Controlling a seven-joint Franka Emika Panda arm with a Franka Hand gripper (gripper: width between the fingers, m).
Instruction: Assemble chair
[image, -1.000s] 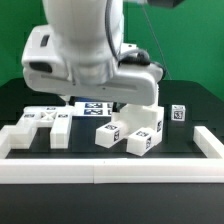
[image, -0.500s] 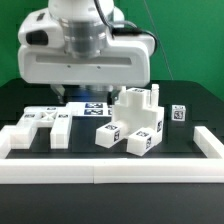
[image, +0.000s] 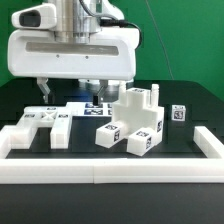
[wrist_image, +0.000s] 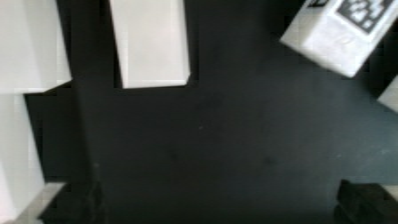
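Note:
The chair parts are matte white with black-and-white tags. A joined blocky cluster (image: 135, 122) stands right of centre. A small tagged cube (image: 179, 113) sits to its right. A slotted panel (image: 38, 117), a short bar (image: 62, 129) and an L-shaped piece (image: 14, 136) lie at the exterior view's left. My gripper (image: 70, 93) hangs above the table between the panel and the cluster, open and empty. In the wrist view my gripper (wrist_image: 222, 205) has its dark fingertips (wrist_image: 73, 203) wide apart over bare black table, with the bar (wrist_image: 151, 40) and a tagged part (wrist_image: 338, 35) beyond them.
The marker board (image: 92, 108) lies flat behind the parts, under the hand. A long white border rail (image: 110, 173) runs along the front, with side rails at left and right (image: 211, 143). The table top is black.
The hand has swung from over the cluster toward the exterior view's left. The cluster now stands uncovered and has not moved.

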